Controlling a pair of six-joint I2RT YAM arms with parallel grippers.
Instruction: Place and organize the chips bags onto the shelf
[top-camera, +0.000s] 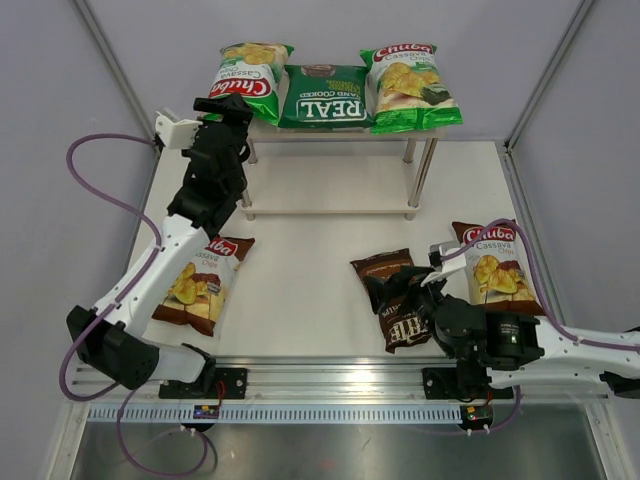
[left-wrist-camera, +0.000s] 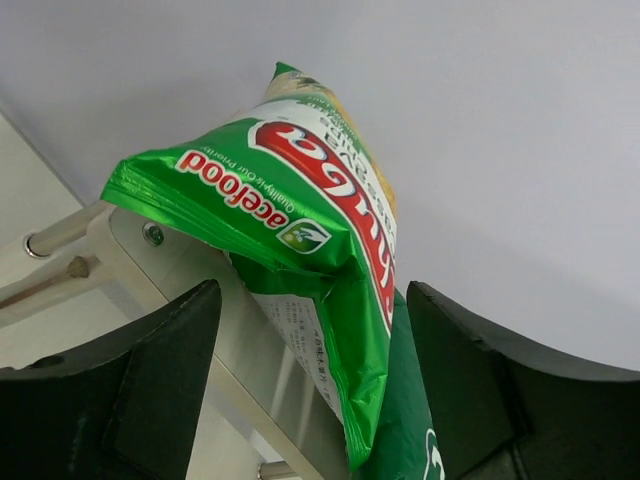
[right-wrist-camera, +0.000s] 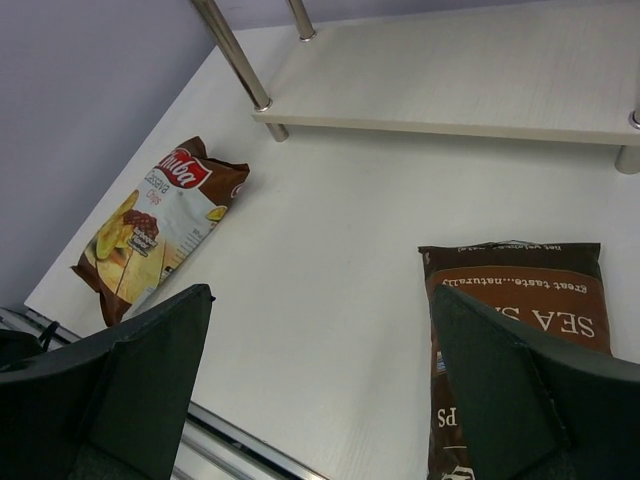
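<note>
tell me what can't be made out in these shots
- Top view: Kettle bag label, covered by the right gripper.
- Left wrist view: REAL bag, mostly behind the light-green Chuba bag.
- Right wrist view: shelf top tier, outside the frame.
- Top view: left brown-and-white Chuba bag, partly under the left arm.

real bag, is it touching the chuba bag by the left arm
Touching. In the top external view the light-green Chuba bag overlaps the edge of the REAL bag, with no shelf showing between them.
</note>
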